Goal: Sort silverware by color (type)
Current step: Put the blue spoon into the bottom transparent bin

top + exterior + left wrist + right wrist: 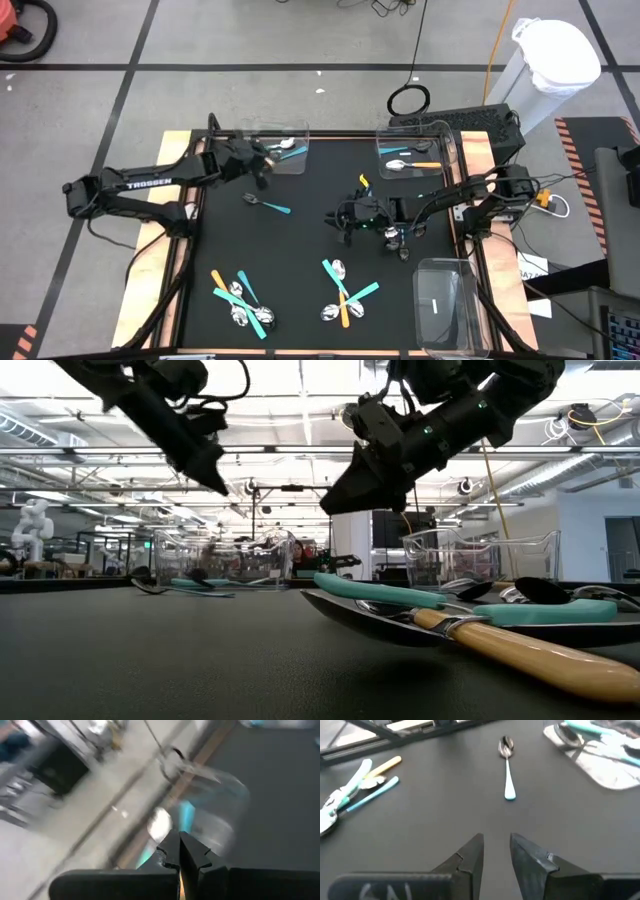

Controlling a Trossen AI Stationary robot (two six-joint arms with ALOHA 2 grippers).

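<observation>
Silverware with silver heads and teal or orange handles lies on the black mat. One teal spoon (268,205) lies alone, also ahead in the right wrist view (507,765). Two heaps lie near the front edge (242,300) (345,295). More pieces sit in the far left bin (278,150) and far right bin (412,158). My left gripper (262,168) hovers beside the far left bin, fingers shut (179,851), nothing seen between them. My right gripper (340,220) hangs above mid-mat, open and empty (496,847), pointing at the lone spoon.
A third clear bin (445,305) stands at the near right corner with a small white piece inside. The mat has a raised wooden border (180,250). In the low view, an orange-handled and a teal-handled piece (470,622) lie close to the camera. Bare mat lies between the grippers.
</observation>
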